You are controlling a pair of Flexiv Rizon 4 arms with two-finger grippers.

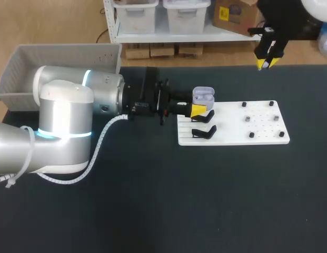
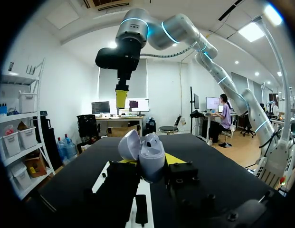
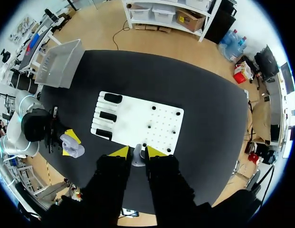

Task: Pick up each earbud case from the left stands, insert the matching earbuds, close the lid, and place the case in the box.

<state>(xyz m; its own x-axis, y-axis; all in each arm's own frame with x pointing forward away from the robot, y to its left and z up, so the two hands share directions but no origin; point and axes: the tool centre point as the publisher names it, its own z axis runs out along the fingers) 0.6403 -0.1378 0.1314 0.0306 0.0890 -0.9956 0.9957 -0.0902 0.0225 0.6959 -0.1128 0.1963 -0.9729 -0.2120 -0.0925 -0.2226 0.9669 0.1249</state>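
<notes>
A lavender earbud case [image 1: 202, 95] with its lid raised hangs over the left end of the white board [image 1: 234, 138]; my left gripper [image 1: 197, 110] is shut on it. In the left wrist view the case [image 2: 151, 154] sits between the yellow tips with its lid [image 2: 129, 145] tilted back. High above the table's far right hangs my right gripper [image 1: 267, 62]. Its wrist view shows that gripper [image 3: 137, 152] shut on a small pale earbud [image 3: 137, 157]. Black stands [image 1: 204, 132] line the board's left end. Small pegs stand on its right half.
A grey plastic box [image 1: 58, 66] stands at the table's far left corner, behind my left arm. Black pegs [image 1: 251, 135] stick up from the board's right half. Dark table surface [image 1: 205, 200] stretches in front of the board.
</notes>
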